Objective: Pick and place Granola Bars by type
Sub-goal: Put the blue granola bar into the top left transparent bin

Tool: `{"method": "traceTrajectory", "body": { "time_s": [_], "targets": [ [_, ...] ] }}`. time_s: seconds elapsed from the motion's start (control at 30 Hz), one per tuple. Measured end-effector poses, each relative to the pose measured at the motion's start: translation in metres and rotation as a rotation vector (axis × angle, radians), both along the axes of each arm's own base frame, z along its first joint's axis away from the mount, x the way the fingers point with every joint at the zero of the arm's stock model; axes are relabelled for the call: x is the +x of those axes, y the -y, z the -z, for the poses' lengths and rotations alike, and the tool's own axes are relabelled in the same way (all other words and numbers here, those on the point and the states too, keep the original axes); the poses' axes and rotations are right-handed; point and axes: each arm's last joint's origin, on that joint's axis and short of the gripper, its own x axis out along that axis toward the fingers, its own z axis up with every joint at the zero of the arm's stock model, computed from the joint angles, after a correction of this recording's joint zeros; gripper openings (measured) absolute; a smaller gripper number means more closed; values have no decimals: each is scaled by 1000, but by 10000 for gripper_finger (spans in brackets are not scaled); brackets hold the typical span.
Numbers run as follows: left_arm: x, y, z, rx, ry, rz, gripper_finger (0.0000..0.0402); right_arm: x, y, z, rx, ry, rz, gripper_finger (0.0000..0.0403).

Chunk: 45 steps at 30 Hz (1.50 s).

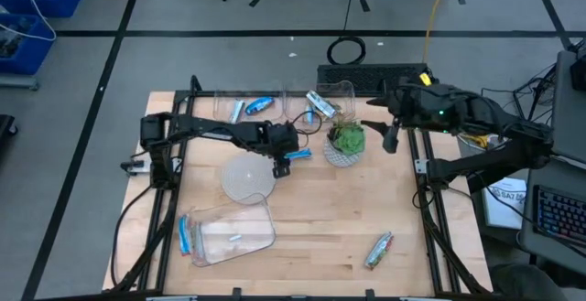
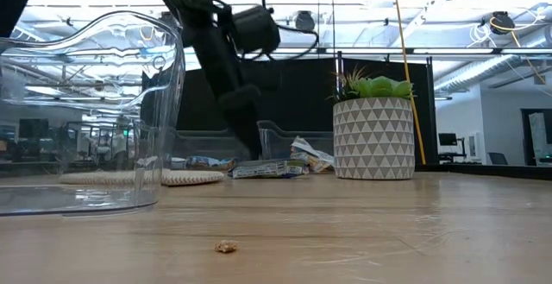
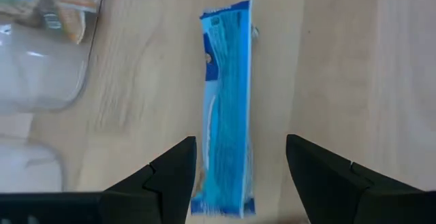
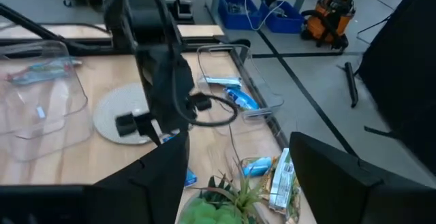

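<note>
The table point(image 3: 327, 60) is seen as pale, matt wood grain. A glossy blue foil wrapper (faintly crinkled) covers the granola bar point(image 3: 228, 108). The tub point(image 2: 86, 111) is made of clear, shiny plastic.

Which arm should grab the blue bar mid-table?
Left. The left gripper hangs right over the blue bar, open fingers straddling it. The right gripper waits beyond the plant.

Bright, even overhead light; left wrist view slightly blurred.
</note>
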Motion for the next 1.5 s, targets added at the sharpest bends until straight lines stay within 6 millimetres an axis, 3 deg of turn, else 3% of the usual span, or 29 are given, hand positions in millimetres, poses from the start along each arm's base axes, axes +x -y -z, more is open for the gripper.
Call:
{"method": "traceTrajectory", "body": {
  "time_s": [0.33,0.4,0.53,0.6,0.83,1.03,1.23,1.4,1.5],
  "targets": [
    [7,-14,37,-28,-54,-65,223,8,-1,4,52,-12,-59,243],
    [6,-20,38,-76,-47,-90,194,12,-2,3,66,7,-93,241],
    [2,-30,32,-90,-32,-154,59,18,-4,-4,86,94,-172,237],
    [0,-34,29,-88,-17,-165,27,20,-6,-9,83,146,-199,235],
    [-7,-37,0,-123,60,-166,22,21,-8,-20,12,245,-232,227],
    [-28,-33,-64,-72,210,-231,22,22,-7,-22,-19,257,-234,221],
    [-71,-53,-120,113,319,-438,20,22,-7,-25,-39,289,-237,220],
    [-99,-83,-124,286,224,-637,20,23,-7,-31,-61,339,-240,215],
    [-106,-107,-107,289,113,-700,19,23,-7,-32,-64,355,-240,212]
  ]
}}
